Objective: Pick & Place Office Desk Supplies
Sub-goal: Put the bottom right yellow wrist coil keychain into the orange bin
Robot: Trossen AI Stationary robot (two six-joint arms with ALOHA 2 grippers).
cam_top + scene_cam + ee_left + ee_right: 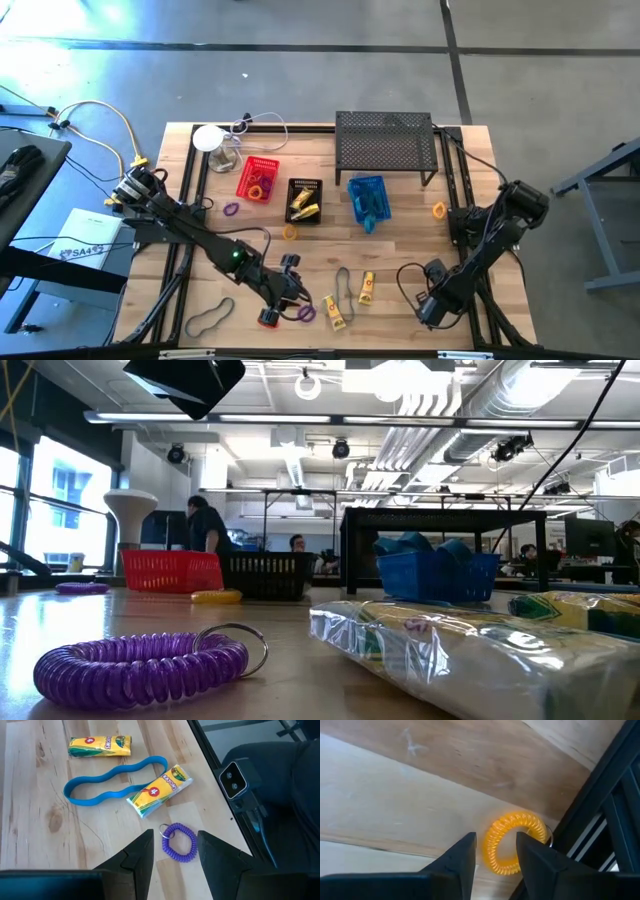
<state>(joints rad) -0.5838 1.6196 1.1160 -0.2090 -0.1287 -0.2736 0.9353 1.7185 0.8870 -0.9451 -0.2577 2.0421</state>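
Observation:
My left gripper (pixel 290 298) (pixel 175 835) hangs open near the table's front edge, just above and short of a purple coil ring (pixel 179 843) (pixel 305 313) (pixel 140 665) that lies flat on the wood. Beyond the ring lie two yellow crayon packs (pixel 159 790) (pixel 100 746) and a blue rubber-band loop (pixel 112 782). My right gripper (pixel 432 305) (pixel 495 837) is open at the front right and points steeply down over an orange coil ring (pixel 515 842), which lies flat beside the black frame rail (pixel 600 805).
At the back stand a red basket (pixel 257 178), a black basket (pixel 304 200), a blue basket (pixel 366 198) and a black mesh shelf (pixel 386 142). Loose rings (pixel 232 210) (pixel 438 210) and a dark loop (pixel 210 317) lie on the wood. A white round object (pixel 208 138) sits back left.

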